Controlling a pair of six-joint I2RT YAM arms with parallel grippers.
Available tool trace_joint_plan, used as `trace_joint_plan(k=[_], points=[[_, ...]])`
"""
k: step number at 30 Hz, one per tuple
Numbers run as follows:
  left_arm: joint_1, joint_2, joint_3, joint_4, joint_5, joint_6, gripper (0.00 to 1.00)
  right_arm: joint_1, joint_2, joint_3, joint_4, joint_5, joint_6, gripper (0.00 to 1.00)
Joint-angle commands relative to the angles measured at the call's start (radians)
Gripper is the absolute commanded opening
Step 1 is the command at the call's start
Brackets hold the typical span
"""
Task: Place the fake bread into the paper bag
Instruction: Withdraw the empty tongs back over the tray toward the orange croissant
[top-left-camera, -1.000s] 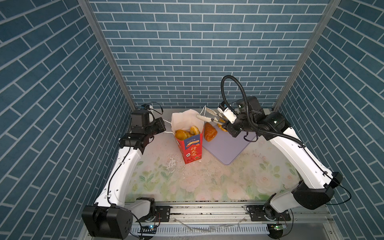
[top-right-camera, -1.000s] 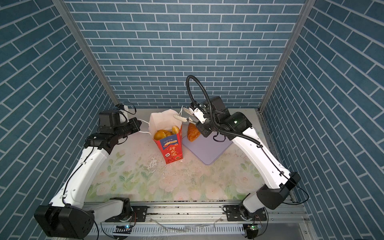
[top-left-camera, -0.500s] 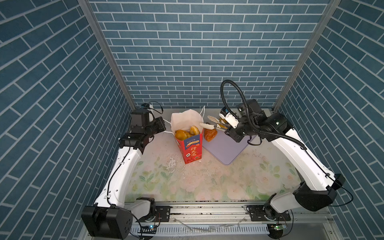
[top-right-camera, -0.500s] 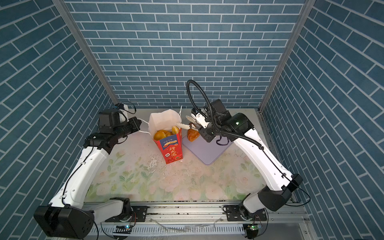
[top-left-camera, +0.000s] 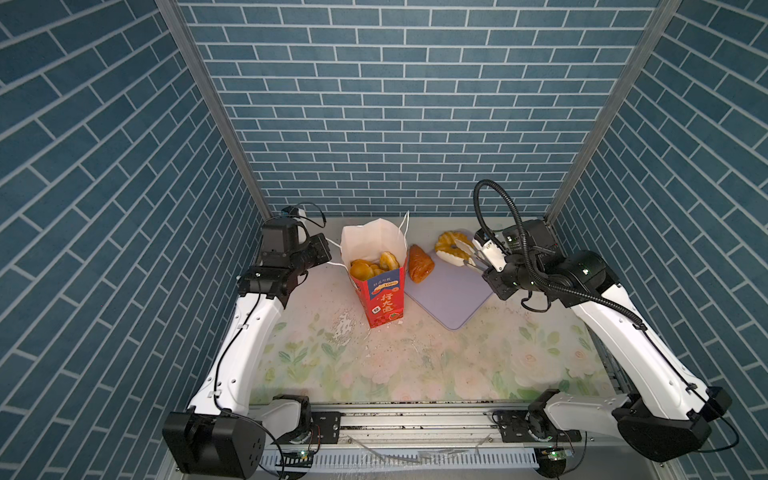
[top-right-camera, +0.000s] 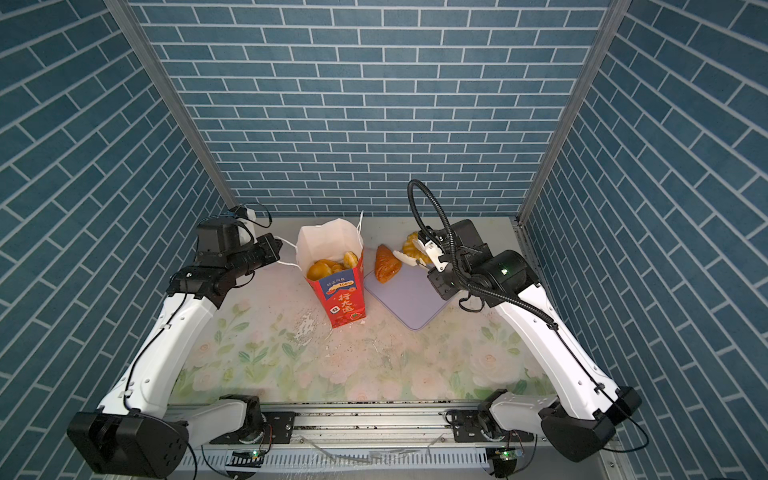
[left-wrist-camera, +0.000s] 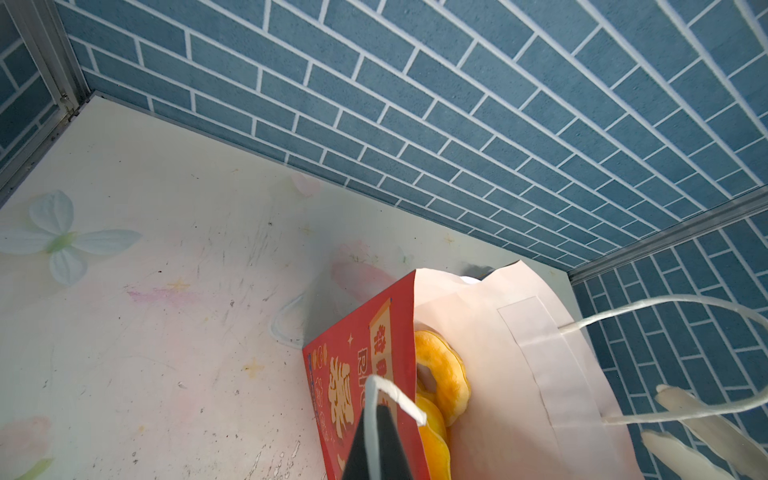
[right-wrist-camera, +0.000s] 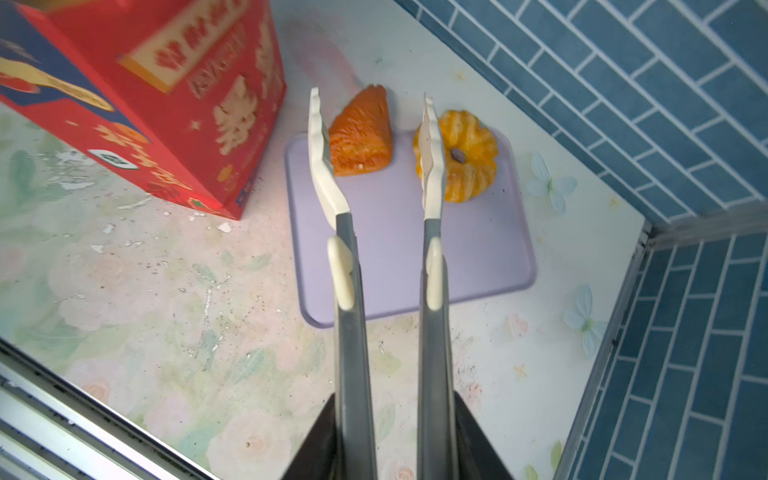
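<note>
On the flat lilac plastic tray (top-left-camera: 449, 301): two pieces of fake bread are left, a red-brown croissant (top-left-camera: 420, 263) and a golden ridged ring donut (top-left-camera: 444, 243), both at its far edge.
Paper bag: the tall red paper bag (top-left-camera: 384, 297) stands upright just left of the tray, with its mouth open upward. Several golden pastries (top-left-camera: 361, 270) are already inside.
Progress: I judge that most of the work is done; only these two pieces remain outside.
Croissant: it lies just beside the bag's right side. Its long axis runs from far to near, and the narrow tip points to the far wall and passes over the tray's edge.
Donut: it lies flat with the hole up, to the right of the croissant; it has no long axis.
Left gripper (left-wrist-camera: 376, 419): closed on the bag's white cord handle (left-wrist-camera: 397, 395).
Right gripper (right-wrist-camera: 397, 449): clamped on grey tongs with cream tips (right-wrist-camera: 347, 291). The tips stand apart and empty, near the two pieces. Which piece they aim at I cannot tell.
</note>
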Motion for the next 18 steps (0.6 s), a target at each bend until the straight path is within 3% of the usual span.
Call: trace_joint_plan(k=[1,11,18], points=[[-0.004,-0.024,0.006,0.018,-0.019,0.003,0.0,-0.053,0.033,-0.015,0.07,0.047,0.098,0.39],[-0.005,-0.038,0.011,0.001,-0.042,0.013,0.0,-0.075,0.347,0.145,0.145,0.02,0.305,0.42],[-0.003,-0.026,0.031,-0.015,-0.046,0.024,0.0,-0.073,0.53,0.275,0.186,-0.058,0.325,0.45]])
